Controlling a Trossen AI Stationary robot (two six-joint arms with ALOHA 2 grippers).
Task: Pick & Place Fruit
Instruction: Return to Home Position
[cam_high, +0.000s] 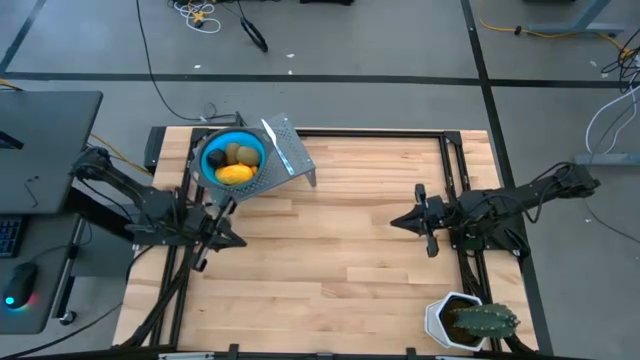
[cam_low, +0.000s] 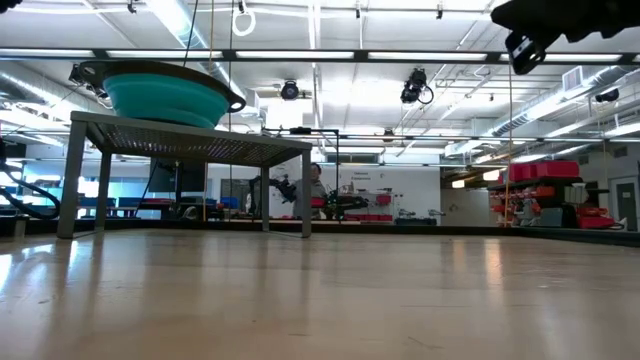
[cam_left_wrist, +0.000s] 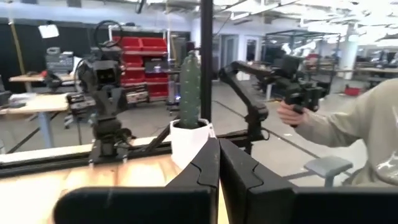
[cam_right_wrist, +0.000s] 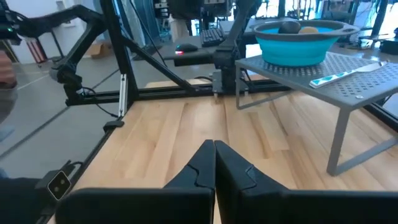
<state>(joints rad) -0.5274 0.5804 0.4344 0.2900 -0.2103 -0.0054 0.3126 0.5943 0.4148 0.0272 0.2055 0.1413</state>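
A blue bowl (cam_high: 232, 157) sits on a grey perforated stand (cam_high: 290, 160) at the table's far left. It holds a yellow oblong fruit (cam_high: 235, 174), two olive-brown ovals (cam_high: 241, 153) and a black ball (cam_high: 216, 157). In the right wrist view the bowl (cam_right_wrist: 298, 42) shows fruit tops above its rim. My left gripper (cam_high: 236, 241) hovers shut above the table's left side, near of the stand. My right gripper (cam_high: 395, 222) is shut over the right half, pointing left. The tiny orange-red balls are hidden.
A thin silvery-blue stick (cam_high: 279, 147) lies on the stand beside the bowl. A potted cactus (cam_high: 470, 320) stands at the near right corner. A person's hand and sleeve (cam_left_wrist: 348, 121) show beyond the table's near side. Bare wood (cam_high: 330, 250) spreads between the arms.
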